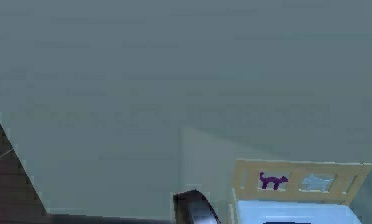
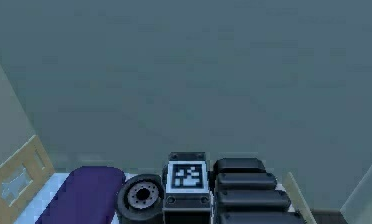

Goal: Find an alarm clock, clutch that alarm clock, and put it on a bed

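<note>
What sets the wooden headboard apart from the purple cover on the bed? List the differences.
Colour: the wooden headboard is light tan; the purple cover is deep purple.
Pose: the headboard stands upright at the wall; the cover lies flat on the bed.
Surface: the headboard carries a purple cat figure and a pale figure; the cover is plain.
Both belong to the same bed.

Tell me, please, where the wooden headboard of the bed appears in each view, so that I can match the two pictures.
Forward view: the wooden headboard stands at the bottom right, with a purple cat shape on it.
Arm side view: the wooden headboard is at the bottom left edge, seen at a slant.
Shared landmark: the pale bed top lies next to the headboard in both views.
</note>
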